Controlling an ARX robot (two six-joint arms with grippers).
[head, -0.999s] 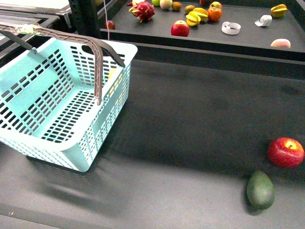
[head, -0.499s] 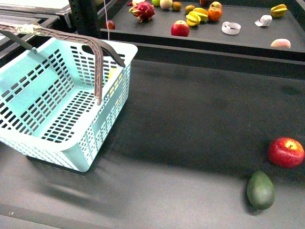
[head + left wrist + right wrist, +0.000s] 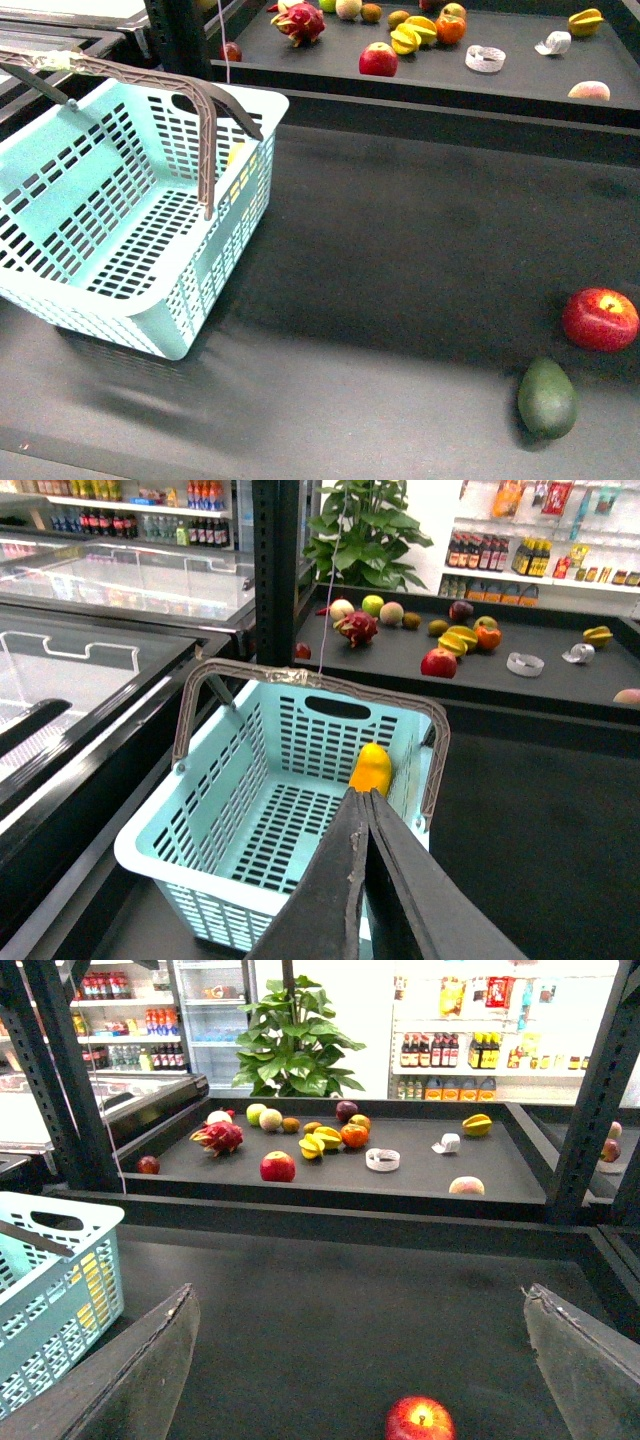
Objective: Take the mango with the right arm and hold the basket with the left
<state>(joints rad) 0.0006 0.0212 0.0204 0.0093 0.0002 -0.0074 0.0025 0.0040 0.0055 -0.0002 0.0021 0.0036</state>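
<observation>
The light blue basket [image 3: 120, 210] stands at the left with its brown handles [image 3: 200, 110] raised. The yellow-orange mango [image 3: 371, 768] lies inside it against the wall by a far corner. It shows only as yellow through the wall's slots in the front view [image 3: 238, 162] and the right wrist view [image 3: 93, 1278]. My left gripper [image 3: 363, 798] is shut on nothing and hovers above the basket's near side, clear of the handles. My right gripper [image 3: 360, 1293] is open and empty over the dark belt, with a red apple [image 3: 420, 1420] below it. Neither arm shows in the front view.
A red apple [image 3: 599, 319] and a dark green egg-shaped fruit [image 3: 546, 397] lie on the belt at the front right. Behind a raised edge, a dark shelf [image 3: 500, 85] holds several fruits, including a dragon fruit [image 3: 300, 23]. A black post [image 3: 180, 40] stands behind the basket.
</observation>
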